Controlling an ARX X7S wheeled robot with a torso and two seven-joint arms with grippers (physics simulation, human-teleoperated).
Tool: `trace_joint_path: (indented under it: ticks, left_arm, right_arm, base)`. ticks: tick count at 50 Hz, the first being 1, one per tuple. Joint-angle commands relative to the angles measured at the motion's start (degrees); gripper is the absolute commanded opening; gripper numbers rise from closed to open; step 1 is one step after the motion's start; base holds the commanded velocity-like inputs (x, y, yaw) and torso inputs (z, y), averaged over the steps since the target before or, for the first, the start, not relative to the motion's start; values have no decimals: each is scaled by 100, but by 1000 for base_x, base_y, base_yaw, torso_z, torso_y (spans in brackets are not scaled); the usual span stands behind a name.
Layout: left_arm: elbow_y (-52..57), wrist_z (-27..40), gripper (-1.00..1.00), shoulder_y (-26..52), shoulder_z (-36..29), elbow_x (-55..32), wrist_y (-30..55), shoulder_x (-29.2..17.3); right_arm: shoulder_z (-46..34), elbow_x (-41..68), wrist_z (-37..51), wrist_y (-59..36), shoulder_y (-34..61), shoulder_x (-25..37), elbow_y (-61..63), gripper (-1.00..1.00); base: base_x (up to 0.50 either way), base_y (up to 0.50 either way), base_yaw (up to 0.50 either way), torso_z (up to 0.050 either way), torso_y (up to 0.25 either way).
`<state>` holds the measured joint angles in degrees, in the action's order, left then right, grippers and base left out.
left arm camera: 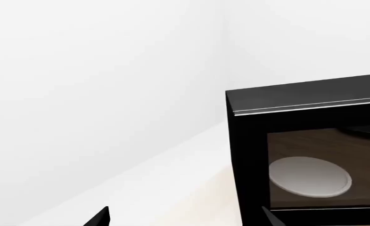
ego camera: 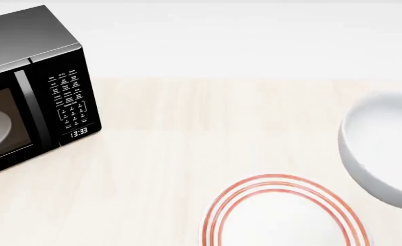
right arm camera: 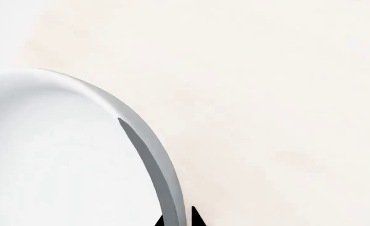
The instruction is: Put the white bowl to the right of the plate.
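The white bowl, its rim pinched by our right end effector, hangs right of the plate; next, we judge, we lower it onto the table; the left end effector's state we cannot tell.

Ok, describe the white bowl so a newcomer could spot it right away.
In the head view, start at the black microwave at the counter's left and look across to the far right edge. The white bowl sits there, just above and right of the plate. It is deep and unmarked, while the plate is flat with red-orange rings.
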<state>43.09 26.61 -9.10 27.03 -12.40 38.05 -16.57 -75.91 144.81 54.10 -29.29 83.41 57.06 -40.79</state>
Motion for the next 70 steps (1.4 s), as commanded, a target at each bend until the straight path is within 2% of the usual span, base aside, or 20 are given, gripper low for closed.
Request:
trace_joint_path:
  ticks: [1, 7, 12, 35, 70]
  left_arm:
    - [-13, 34, 100, 13, 3, -9, 16, -15]
    - [-26, 60, 100, 24, -53, 20, 5, -23]
    - [-43, 69, 100, 36, -74, 21, 15, -37]
    - [-4, 132, 100, 2, -159, 57, 4, -59]
    - [-25, 209, 100, -4, -267, 83, -21, -95]
  right_arm:
    - [180, 113, -179, 114, -248, 632, 22, -100]
    - [234, 191, -218, 313, -436, 970, 347, -100]
    - [196, 54, -273, 456, -532, 1014, 426, -100]
    - [-215, -512, -1337, 137, -1022, 480, -1001, -100]
    - [-399, -600, -2015, -217, -1446, -61, -2393, -100]
  base:
    - [0, 0, 0, 0, 0]
    - [0, 0, 0, 0, 2]
    - [0, 0, 0, 0, 0]
    - [0, 0, 0, 0, 0]
    - [0, 0, 0, 0, 1]
